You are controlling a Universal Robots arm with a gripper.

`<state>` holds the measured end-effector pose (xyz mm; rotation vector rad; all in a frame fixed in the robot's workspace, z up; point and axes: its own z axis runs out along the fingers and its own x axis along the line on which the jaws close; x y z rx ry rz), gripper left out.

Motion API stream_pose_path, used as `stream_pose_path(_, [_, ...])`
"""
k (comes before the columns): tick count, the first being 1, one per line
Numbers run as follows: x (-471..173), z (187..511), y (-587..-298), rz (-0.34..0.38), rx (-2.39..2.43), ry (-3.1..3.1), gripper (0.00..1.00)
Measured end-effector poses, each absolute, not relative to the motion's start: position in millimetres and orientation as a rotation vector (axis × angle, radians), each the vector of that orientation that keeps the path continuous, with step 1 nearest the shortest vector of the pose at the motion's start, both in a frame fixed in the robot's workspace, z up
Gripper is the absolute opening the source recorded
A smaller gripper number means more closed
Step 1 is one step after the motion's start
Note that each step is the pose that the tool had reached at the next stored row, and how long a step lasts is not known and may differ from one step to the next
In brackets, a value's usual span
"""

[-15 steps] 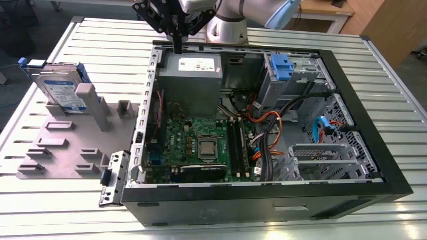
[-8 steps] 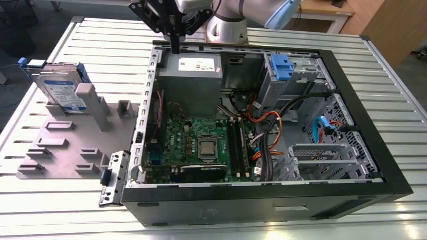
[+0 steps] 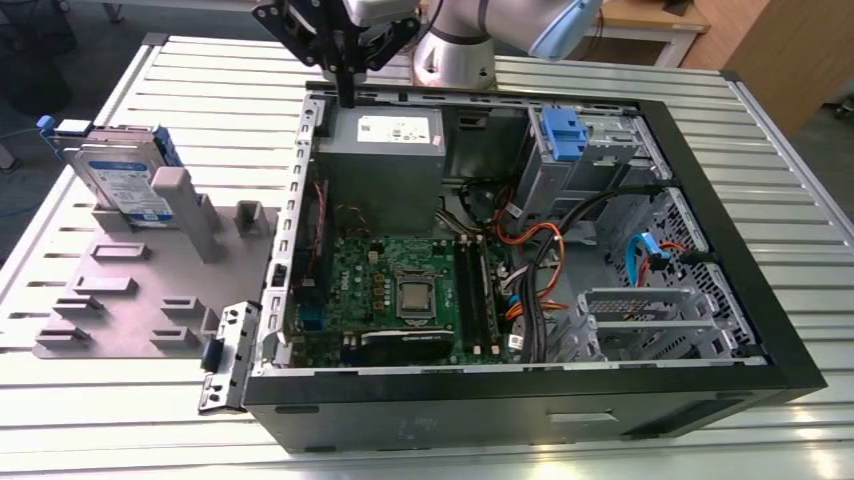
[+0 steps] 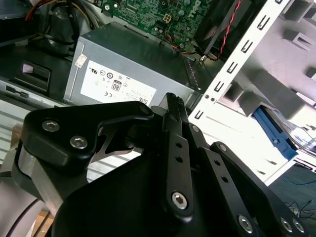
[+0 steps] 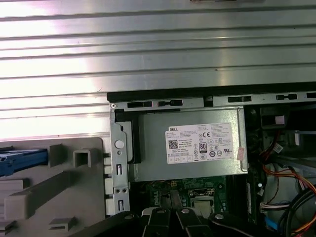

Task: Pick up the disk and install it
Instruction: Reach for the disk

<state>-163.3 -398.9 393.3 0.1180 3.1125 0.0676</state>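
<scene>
The gripper, fingers clenched on nothing, hangs at the top centre of the exterior view, over the rear wall of the open computer case and above the power supply. The disk stands upright in the grey fixture at the frame's left, well apart. A clean pick likely needs the fingers opened and squared to its blue rails. Inside the case sit a motherboard, a blue drive carrier and a metal drive cage.

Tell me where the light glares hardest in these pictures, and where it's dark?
First wrist view: glare bleaches the ribbed table near white. Second wrist view: the slotted case rail burns out white, and the gripper looks dark. Exterior view: glare on the table slats at the left, soft shadow inside the computer case.
</scene>
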Motion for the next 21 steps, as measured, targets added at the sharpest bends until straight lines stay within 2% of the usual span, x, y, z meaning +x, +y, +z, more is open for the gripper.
stream_pose_path(21, [-169.1, 393.3, -398.9, 0.068, 0.118, 3.112, 0.11])
